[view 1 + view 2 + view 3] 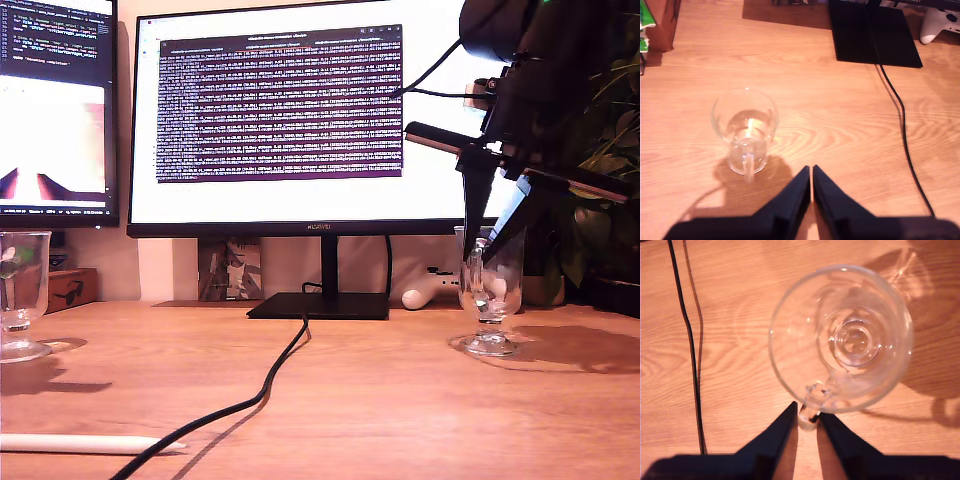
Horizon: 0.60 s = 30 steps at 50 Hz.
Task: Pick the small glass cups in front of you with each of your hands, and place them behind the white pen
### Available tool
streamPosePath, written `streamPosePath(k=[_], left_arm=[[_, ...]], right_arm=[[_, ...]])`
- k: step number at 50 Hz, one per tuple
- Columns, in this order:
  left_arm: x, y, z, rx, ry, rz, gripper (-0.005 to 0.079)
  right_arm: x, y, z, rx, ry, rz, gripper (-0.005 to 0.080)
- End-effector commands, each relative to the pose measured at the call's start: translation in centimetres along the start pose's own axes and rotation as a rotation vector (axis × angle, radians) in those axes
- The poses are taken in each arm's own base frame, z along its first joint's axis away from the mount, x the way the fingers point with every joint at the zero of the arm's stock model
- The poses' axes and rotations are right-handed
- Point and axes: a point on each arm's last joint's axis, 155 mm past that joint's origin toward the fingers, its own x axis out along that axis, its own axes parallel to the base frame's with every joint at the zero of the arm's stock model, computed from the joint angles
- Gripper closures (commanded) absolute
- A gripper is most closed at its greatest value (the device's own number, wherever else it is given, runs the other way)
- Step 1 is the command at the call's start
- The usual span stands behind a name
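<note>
Fingers (782, 432) of my second gripper (807, 412) pinch cup (855, 342) handle w/ cup upright.

Wooden desk (400, 400); glass cup (22, 285); another glass cup (492, 295); white pen (85, 443); cable (270, 375)

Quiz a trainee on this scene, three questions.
1. True or false: my first gripper holds a cup.
2. Which part of the other cup sits between the fingers of my second gripper? A rim, B handle, C foot.
3. Fill in: in the exterior view the pen lies at the lower ___.

Key: 1 false, it is shut, apart from the cup. 2 B. 3 left.
</note>
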Motion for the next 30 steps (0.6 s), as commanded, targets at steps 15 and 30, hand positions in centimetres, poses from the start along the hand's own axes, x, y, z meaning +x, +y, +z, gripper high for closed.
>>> streamPosePath(k=[15,30], left_arm=[[2.8,0.9,-1.5,-0.060,0.155,0.024,0.0608],[3.3,2.2,0.2,-0.060,0.278,0.113,0.0514]], right_arm=[[-0.1,0.2,0.7,-0.049,-0.014,0.005,0.0764],[-0.1,0.2,0.7,-0.073,-0.014,0.005,0.0764]])
